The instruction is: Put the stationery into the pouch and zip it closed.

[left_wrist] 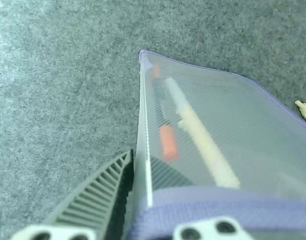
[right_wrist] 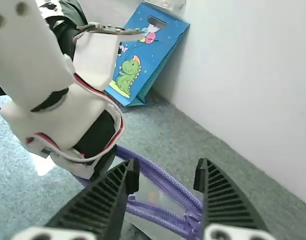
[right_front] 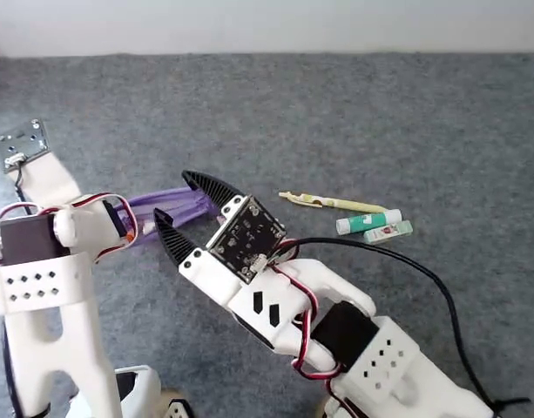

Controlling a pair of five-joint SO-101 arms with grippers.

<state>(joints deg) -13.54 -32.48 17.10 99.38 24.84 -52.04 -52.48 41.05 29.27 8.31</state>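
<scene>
Left end effector (left_wrist: 145, 167) clamps the rim of the pouch (left_wrist: 217, 130); right end effector (right_wrist: 167, 167) sits partly open just above it.

Pouch (right_front: 166, 205) left — loose stationery (right_front: 368, 221) right

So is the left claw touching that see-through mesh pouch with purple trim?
Touching. In the left wrist view, the left gripper pinches the mesh pouch at its purple-trimmed end, one jaw on each side.
</scene>
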